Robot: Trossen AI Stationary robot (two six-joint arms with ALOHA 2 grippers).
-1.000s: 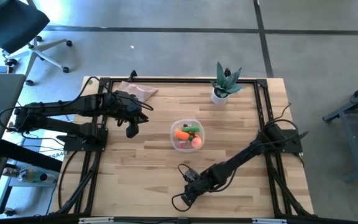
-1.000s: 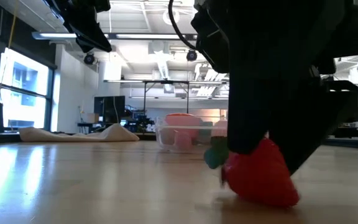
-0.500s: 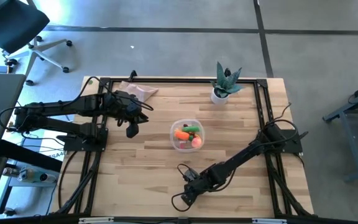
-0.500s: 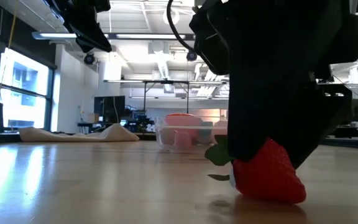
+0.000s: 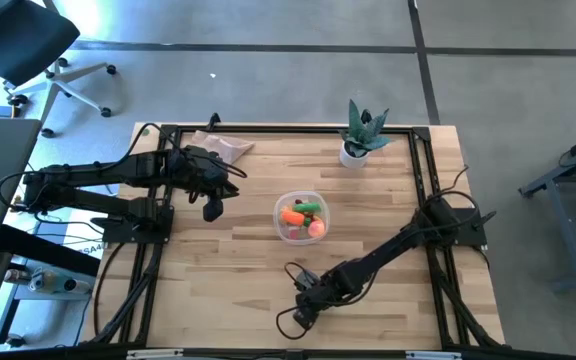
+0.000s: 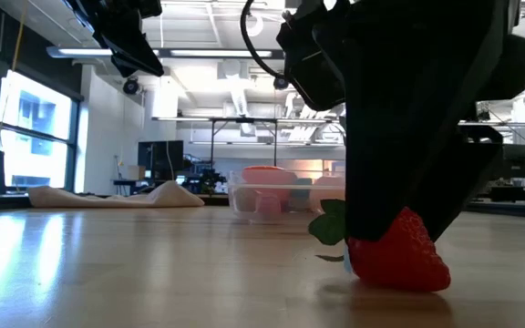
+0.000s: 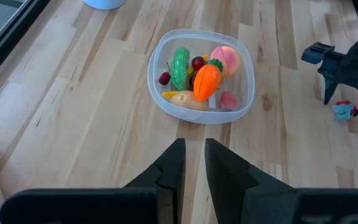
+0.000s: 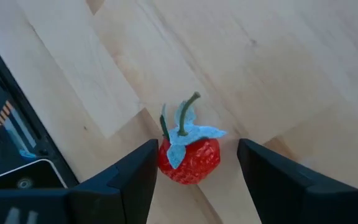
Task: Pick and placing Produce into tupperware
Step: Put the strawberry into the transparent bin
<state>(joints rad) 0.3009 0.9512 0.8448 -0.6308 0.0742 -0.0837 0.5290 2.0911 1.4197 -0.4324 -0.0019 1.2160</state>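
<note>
While right fingers straddle the strawberry spread wide, left fingers hover nearly together.

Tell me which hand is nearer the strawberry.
Right. The right hand is down at the strawberry, open fingers on both sides. The left hand hangs far off, beyond the tupperware.

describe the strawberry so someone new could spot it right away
Start at the wooden table and go to its near edge, in front of the clear tub of toy food. The strawberry lies alone between the right hand's open fingers: red, with a pale leafy cap.
</note>
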